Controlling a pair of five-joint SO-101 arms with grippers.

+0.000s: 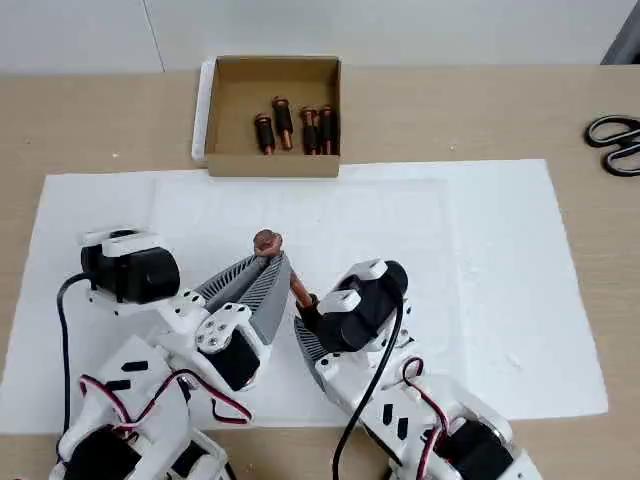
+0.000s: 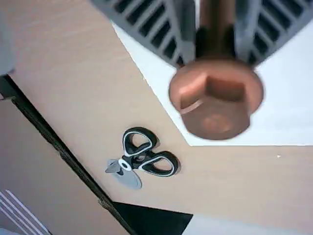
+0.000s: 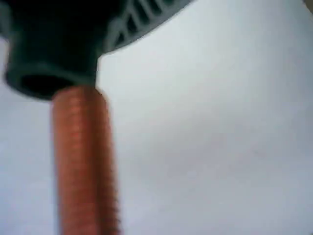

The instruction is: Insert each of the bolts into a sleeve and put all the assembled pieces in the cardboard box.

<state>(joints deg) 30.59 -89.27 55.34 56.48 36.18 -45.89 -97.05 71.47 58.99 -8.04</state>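
A copper bolt (image 1: 268, 243) with a hex flange head (image 2: 215, 105) is held above the white mat, with my left gripper (image 1: 272, 264) shut on its shank just behind the head. The bolt's threaded end (image 3: 83, 161) is at the rim of a black sleeve (image 3: 49, 54), off to one side of its mouth and not yet in it. My right gripper (image 1: 308, 312) is shut on that sleeve. The two grippers meet tip to tip near the middle of the mat. The cardboard box (image 1: 272, 166) stands at the back and holds several assembled pieces (image 1: 295, 128).
A white mat (image 1: 480, 260) covers most of the wooden table. Black-handled scissors (image 1: 615, 143) lie at the table's far right edge, off the mat. Both arm bases and their cables crowd the near edge.
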